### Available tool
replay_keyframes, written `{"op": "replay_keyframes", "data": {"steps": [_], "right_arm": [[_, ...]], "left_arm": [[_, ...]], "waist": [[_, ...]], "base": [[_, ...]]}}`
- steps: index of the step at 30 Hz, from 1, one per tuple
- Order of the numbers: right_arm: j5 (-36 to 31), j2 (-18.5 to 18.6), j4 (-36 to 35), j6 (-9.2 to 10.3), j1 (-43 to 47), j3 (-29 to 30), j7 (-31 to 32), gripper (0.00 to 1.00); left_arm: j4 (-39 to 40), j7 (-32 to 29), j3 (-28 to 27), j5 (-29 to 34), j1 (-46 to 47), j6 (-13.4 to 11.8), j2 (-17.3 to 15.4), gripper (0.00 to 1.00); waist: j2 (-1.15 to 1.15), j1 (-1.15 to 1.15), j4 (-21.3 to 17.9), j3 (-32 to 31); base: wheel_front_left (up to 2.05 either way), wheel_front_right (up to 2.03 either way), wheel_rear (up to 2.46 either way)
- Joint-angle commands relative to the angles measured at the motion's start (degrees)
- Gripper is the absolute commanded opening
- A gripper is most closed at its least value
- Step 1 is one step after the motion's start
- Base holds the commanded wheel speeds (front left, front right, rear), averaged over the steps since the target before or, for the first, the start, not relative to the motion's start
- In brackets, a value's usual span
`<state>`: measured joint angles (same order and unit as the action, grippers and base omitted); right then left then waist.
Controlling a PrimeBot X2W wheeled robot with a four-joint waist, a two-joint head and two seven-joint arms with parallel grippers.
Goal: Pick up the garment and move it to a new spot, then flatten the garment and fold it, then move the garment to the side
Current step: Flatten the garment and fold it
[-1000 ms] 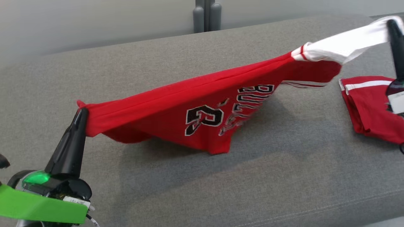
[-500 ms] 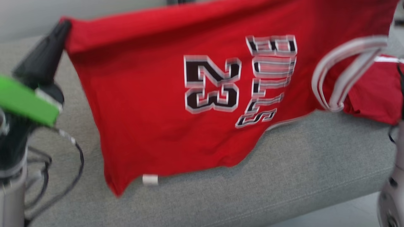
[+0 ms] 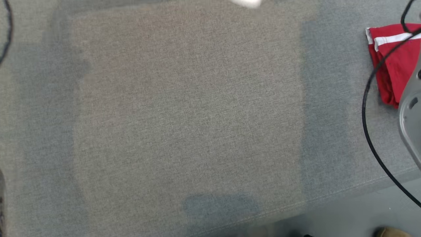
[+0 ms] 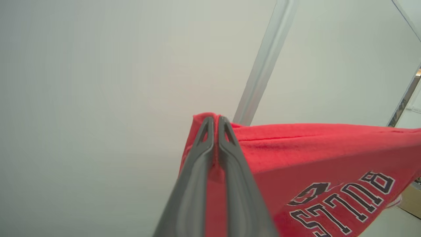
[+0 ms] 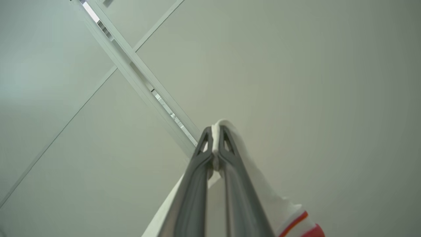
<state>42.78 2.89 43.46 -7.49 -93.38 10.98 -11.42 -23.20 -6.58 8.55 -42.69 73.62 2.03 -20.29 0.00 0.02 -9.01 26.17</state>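
Note:
The garment (image 4: 329,154) is a red jersey with black and white lettering, hanging in the air in front of a pale wall in the left wrist view. My left gripper (image 4: 215,120) is shut on a red corner of it. In the right wrist view my right gripper (image 5: 215,130) is shut on the jersey's white sleeve (image 5: 263,194), whose red and white trim shows at the bottom right. Both grippers point upward, toward wall and ceiling.
The head view looks down on a grey fabric cushion (image 3: 197,98). A second, folded red garment (image 3: 391,62) lies at its right end. A black cable (image 3: 368,115) and a pale arm part (image 3: 411,121) cross the right edge. Floor (image 3: 345,217) runs along the front.
The head camera has tilted down onto the cushion. The jersey, stretched low over the cushion a second ago, was lifted and spread between the grippers and has since left the head view.

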Motion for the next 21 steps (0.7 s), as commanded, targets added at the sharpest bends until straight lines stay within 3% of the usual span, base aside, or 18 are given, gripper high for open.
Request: {"op": "replay_keyframes", "data": {"steps": [1, 6, 10, 14, 21], "right_arm": [[1.2, 0.1, 0.3, 0.00, -0.6, -1.3, -0.9, 0.00], [12.0, 0.0, -4.3, 0.00, 2.0, -14.2, -2.2, 0.00], [16.0, 0.2, -12.7, -0.01, 15.2, -22.7, 0.0, 0.00], [18.8, 3.9, -19.2, -0.01, 32.5, -26.9, 1.6, 0.00], [21.6, 12.6, -27.5, -0.01, 57.4, -30.6, 3.6, 0.00]], "left_arm": [[-0.8, 1.6, -0.1, 0.5, 1.1, 0.8, -0.5, 0.00], [-5.7, 7.4, 2.3, 1.7, 2.8, 4.7, -2.2, 0.00], [-3.7, 9.6, 7.8, -1.0, -5.7, 5.5, -6.4, 0.00], [0.7, 13.3, 13.2, -5.9, -18.4, 5.5, -12.4, 0.00], [6.9, 18.0, 16.2, -13.8, -40.7, 5.4, -16.5, 0.00]], "waist": [[0.00, -0.02, -0.4, 1.2], [0.00, -0.02, -2.0, 5.8], [0.00, -0.02, -3.1, 7.2], [0.00, -0.02, -3.4, 5.8], [0.00, -0.02, -2.7, 0.1]], "base": [[0.00, 0.00, 0.00], [0.00, 0.00, 0.00], [0.00, 0.00, 0.00], [0.00, 0.00, 0.00], [0.00, 0.00, 0.00]]}}
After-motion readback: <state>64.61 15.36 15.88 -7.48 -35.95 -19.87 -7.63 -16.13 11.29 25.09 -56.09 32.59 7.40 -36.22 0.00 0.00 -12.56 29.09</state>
